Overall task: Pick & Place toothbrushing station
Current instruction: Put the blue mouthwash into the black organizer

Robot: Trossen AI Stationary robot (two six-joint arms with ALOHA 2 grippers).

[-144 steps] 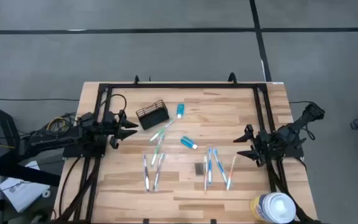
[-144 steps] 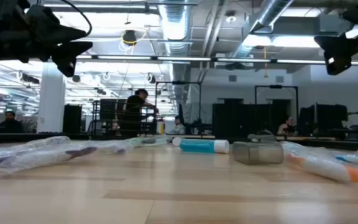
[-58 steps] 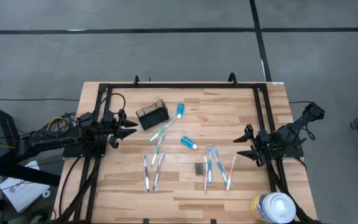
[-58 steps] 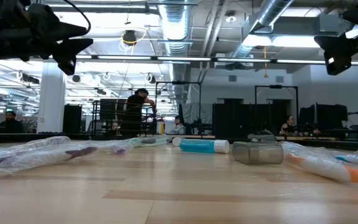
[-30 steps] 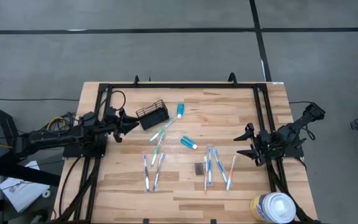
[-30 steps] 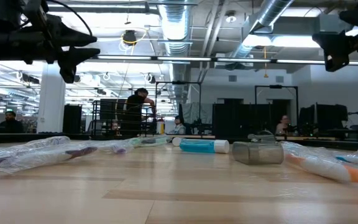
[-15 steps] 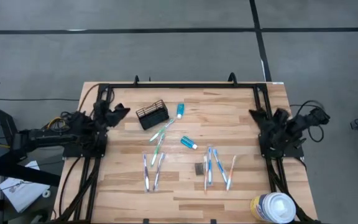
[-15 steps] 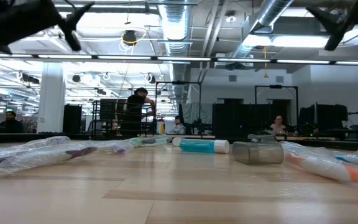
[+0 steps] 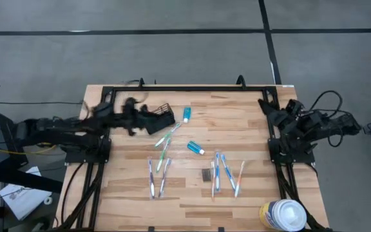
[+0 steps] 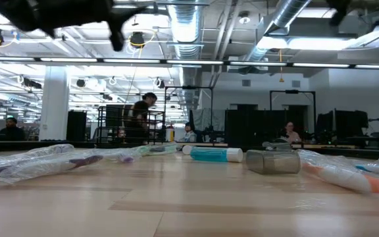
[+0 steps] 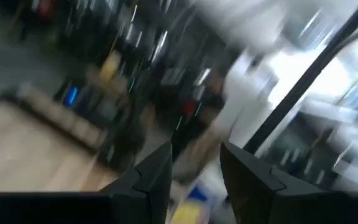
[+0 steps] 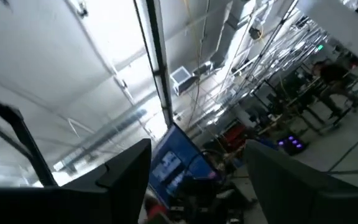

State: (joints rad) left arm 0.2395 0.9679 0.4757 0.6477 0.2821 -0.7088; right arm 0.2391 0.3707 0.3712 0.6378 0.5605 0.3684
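The black wire-mesh caddy (image 9: pixel 160 118) stands on the wooden table (image 9: pixel 237 122) at the far left. Several toothbrushes lie loose on the boards: one group (image 9: pixel 165 139) just near of the caddy, another (image 9: pixel 156 178) at the near left, a third (image 9: pixel 225 173) at the near right. Two toothpaste tubes (image 9: pixel 186 115) (image 9: pixel 196 148) lie between them. My left gripper (image 9: pixel 147 118) (image 11: pixel 194 158) hangs blurred in the air by the caddy's left end, open, with nothing between its fingers. My right gripper (image 9: pixel 267 108) (image 12: pixel 197 162) is raised over the table's right rail, open, its fingers tipped upward.
A small dark grey block (image 9: pixel 207 174) lies among the near-right toothbrushes. A large white round canister (image 9: pixel 283 214) stands at the near right corner. A black frame (image 9: pixel 192 89) runs along the table's far edge and both sides. People show in the room behind.
My left gripper has risen and swung from the left rail toward the table's right, up to the caddy's left end. My right gripper has risen and swung toward the far edge, tipping its fingers upward. The caddy, toothbrushes and tubes lie where they were.
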